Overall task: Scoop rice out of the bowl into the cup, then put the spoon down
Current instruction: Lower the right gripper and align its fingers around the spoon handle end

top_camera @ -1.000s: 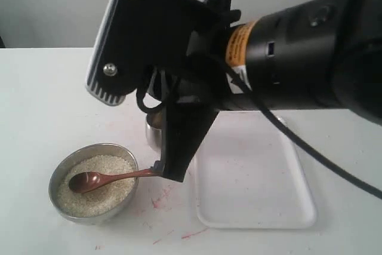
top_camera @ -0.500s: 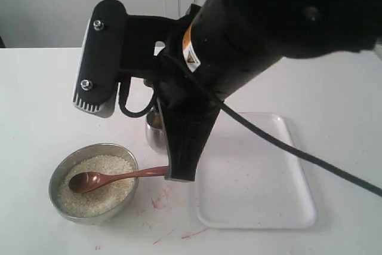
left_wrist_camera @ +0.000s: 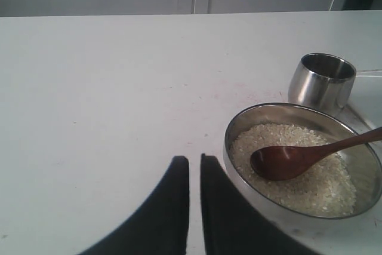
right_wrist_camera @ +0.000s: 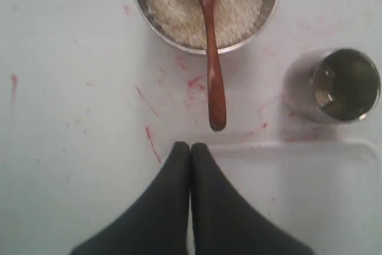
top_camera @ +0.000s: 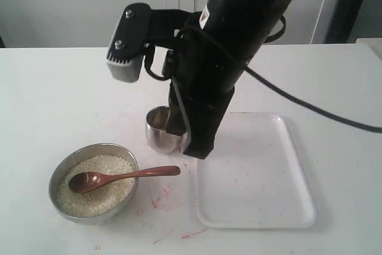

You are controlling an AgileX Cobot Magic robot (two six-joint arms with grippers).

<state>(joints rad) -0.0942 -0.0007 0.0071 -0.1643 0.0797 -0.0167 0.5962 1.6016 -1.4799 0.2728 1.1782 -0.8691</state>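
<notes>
One wooden spoon (top_camera: 128, 175) lies free. Its oval scoop rests on the rice (top_camera: 98, 201) in the steel bowl (top_camera: 53, 180), and its handle is propped over the rim, jutting toward the white tray (top_camera: 256, 207), likely an easy end to grasp. The cup (top_camera: 156, 135) stands just beyond the bowl, near enough for a short transfer. The right end effector (right_wrist_camera: 190, 146) hangs off the handle tip, fingers pressed together and empty. The left end effector (left_wrist_camera: 194, 159) hovers beside the bowl, fingers nearly touching, holding nothing.
</notes>
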